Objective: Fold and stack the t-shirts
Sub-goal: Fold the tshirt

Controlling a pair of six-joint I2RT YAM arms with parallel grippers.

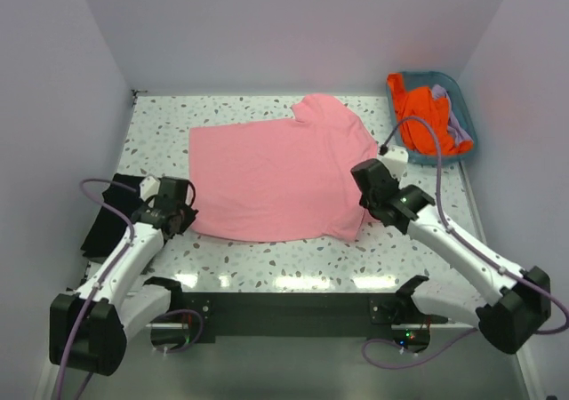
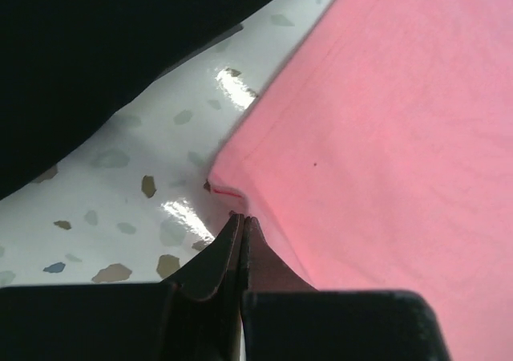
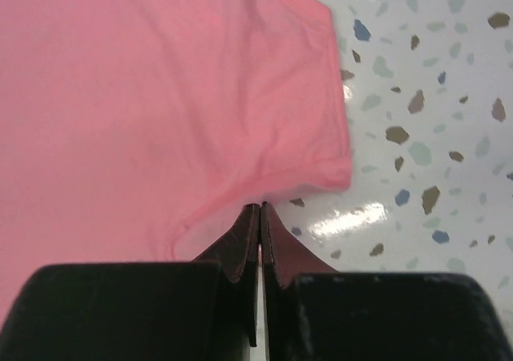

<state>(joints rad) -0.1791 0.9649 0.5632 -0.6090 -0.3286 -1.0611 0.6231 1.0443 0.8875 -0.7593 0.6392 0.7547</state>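
The salmon-pink t-shirt lies flat on the tabletop (soft, light, limp): lift it by hem corners. Your left claw and right claw are closed at its edge, perhaps pinching fabric.

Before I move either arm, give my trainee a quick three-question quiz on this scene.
1. True or false: the salmon-pink t-shirt lies spread out on the table.
2. Where is the orange t-shirt? A: in the teal basket; B: on top of the salmon-pink t-shirt; C: hanging off the table's edge.
3. Fill in: the left gripper and the right gripper both have their jaws ____.
Key: 1 true; 2 A; 3 shut.
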